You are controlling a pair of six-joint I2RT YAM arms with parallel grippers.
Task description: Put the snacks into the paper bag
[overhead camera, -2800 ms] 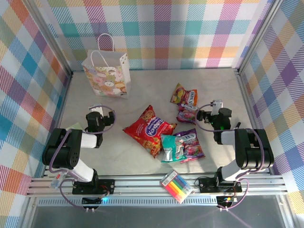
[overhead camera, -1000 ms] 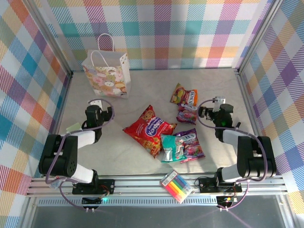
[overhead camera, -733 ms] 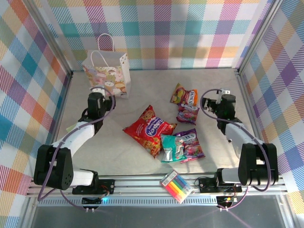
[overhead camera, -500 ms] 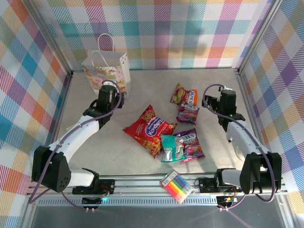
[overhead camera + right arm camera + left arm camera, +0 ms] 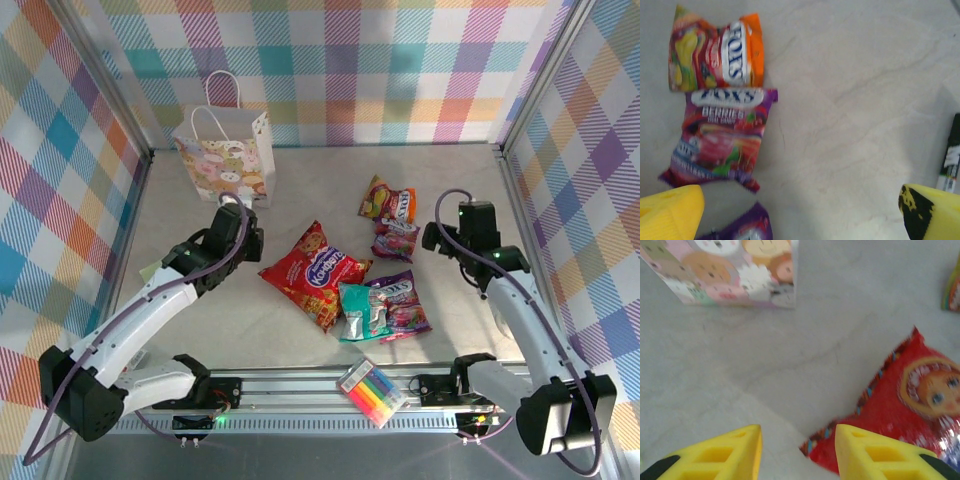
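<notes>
Your left claw (image 5: 796, 447) has reached forward beside the red chip bag (image 5: 905, 405), partly open and empty; your right claw (image 5: 800, 207) gapes wide, empty.

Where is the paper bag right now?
In the top view, the paper bag stands upright at the far left of the table, near the back wall, beyond the left gripper and apart from the red chip bag.

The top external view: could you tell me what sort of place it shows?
Probably a staged robot test cell: pastel plaid fabric walls enclose a grey tabletop, two robot arms are bolted to a silver metal rail, and a glossy red chip bag lies near a white printed paper bag.
</notes>
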